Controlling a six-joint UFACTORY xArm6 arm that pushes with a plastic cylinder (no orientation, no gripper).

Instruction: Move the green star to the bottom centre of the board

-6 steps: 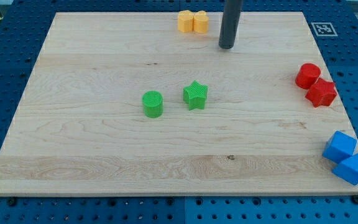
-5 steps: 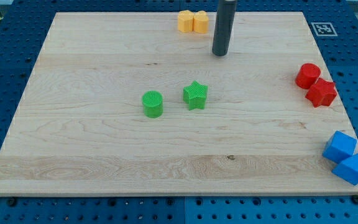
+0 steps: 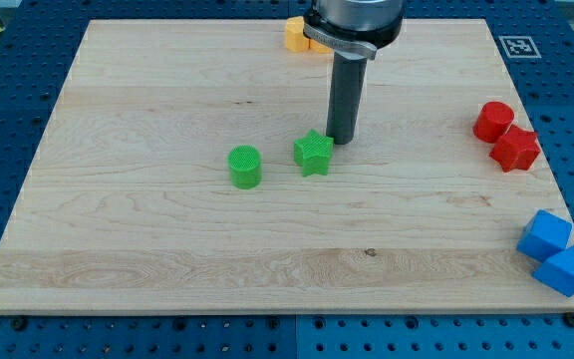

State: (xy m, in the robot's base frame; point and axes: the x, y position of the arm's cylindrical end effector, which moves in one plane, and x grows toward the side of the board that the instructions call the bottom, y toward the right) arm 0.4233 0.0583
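While poised over pale wood grain, my tip (image 3: 342, 140) just beside the green star (image 3: 313, 153), at its upper right edge, whether touching or a hair apart impossible to tell. Star near the middle of the board (image 3: 167, 239), ridged like printed plastic, with a green cylinder (image 3: 245, 167) near it on the view's left, the two apart. Smooth dark rod rising straight to a metal collar at the view's top, partly covering an orange block (image 3: 295, 33) at the board's top edge, shape unclear. Two red blocks (image 3: 504, 136) touching at the view's right edge, one rounded, the other star-like. Two blue blocks (image 3: 553, 253), angular and faceted, touching at the lower right corner of the board. No jaws on this arm, only the rod. Black-and-white marker (image 3: 516, 46) at the top right corner. Blue perforated tabletop (image 3: 8, 120) all around.
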